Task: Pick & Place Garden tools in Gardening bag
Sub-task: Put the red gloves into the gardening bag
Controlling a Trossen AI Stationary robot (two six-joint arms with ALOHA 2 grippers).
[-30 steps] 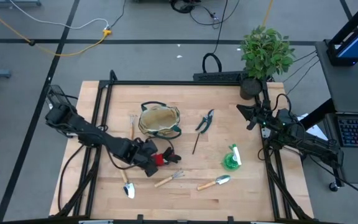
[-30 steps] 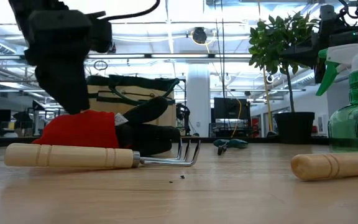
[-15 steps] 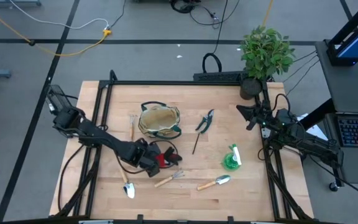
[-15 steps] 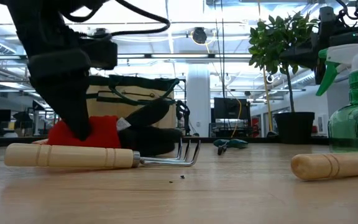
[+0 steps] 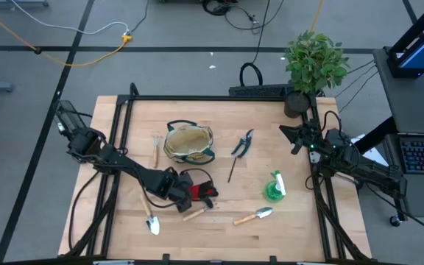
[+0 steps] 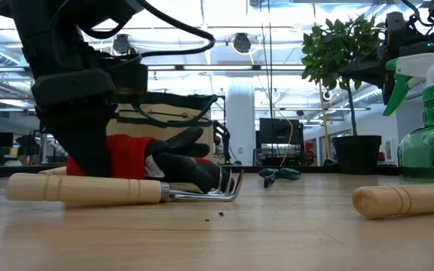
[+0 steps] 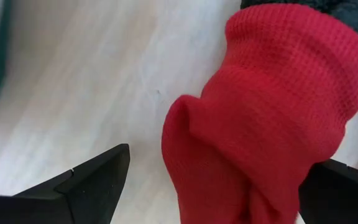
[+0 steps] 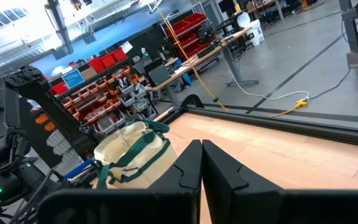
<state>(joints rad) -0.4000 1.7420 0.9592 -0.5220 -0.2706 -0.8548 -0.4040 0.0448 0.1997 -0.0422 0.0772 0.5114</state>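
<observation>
The left gripper (image 5: 185,193) is down at the table's middle front with its fingers (image 7: 92,180) spread wide, one on each side of the red cuff of the glove (image 5: 201,190). In the left wrist view the cuff bulges between the two fingers; whether either one touches the fabric cannot be told. The glove lies flat on the table (image 5: 300,228), its long axis running across the table: red cuff toward the left gripper, black fingers pointing to the right side. In the low view the black fingers reach over the rake's tines.

The rake (image 5: 199,212) lies just in front of the glove, slanted, tines to the right and close under the glove's tip. A trowel (image 5: 150,218) lies front-left of the gripper, blade toward the front edge. A second trowel (image 5: 254,216) lies farther right, blade to the right. The spray bottle (image 5: 274,187) is right of the glove, well apart.

Behind the glove sits the bag (image 5: 188,143), open and upright, with a small wooden-handled tool (image 5: 155,150) at its left side. The shears (image 5: 242,143) and the stick (image 5: 232,168) lie right of the bag.

The right gripper (image 5: 298,138) waits at the right rear, near the plant (image 5: 313,62), fingers closed on nothing.
</observation>
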